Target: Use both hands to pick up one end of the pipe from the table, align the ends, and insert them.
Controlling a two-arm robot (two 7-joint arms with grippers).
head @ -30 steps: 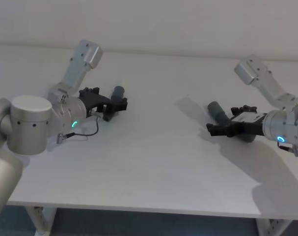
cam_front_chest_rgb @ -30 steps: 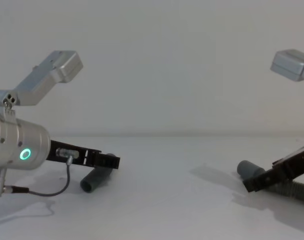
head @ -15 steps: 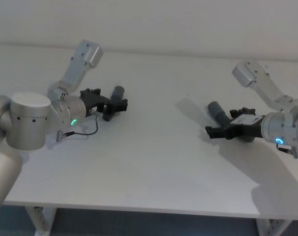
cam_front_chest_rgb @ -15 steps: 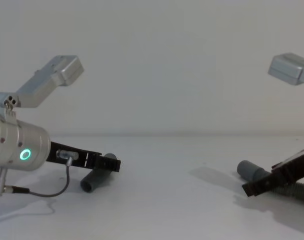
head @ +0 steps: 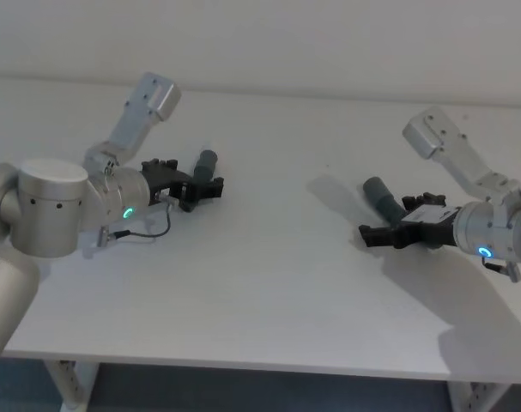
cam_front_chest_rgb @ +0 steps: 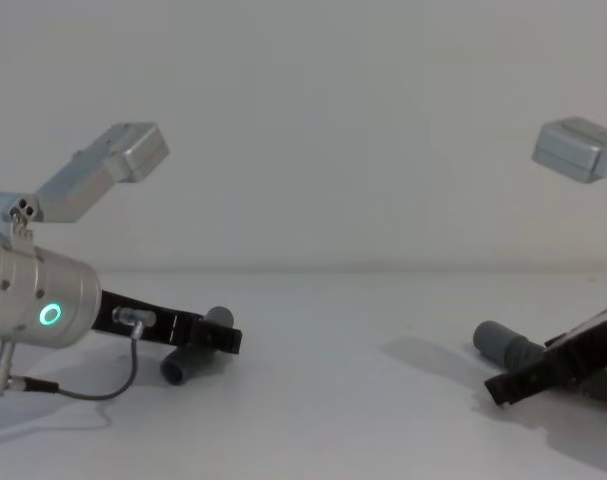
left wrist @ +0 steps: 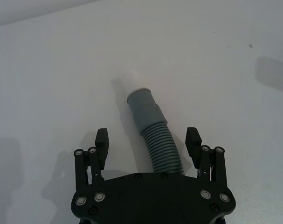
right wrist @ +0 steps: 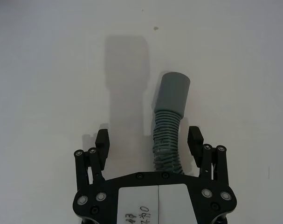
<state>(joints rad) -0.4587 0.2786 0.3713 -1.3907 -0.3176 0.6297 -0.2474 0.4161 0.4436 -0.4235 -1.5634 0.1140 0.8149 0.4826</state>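
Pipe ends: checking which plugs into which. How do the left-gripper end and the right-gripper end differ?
Left end steps down to a narrower tip; right end is one plain cuff. Both ends are grey throughout. Both join ribbed hose, inside the open left gripper and right gripper.

Matt white table (head: 269, 283) — hose (left wrist: 162, 144) ribbed, probably plastic, its cuff (left wrist: 143, 107) smooth and matt

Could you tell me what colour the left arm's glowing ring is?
The ring glows green, best seen in chest view.
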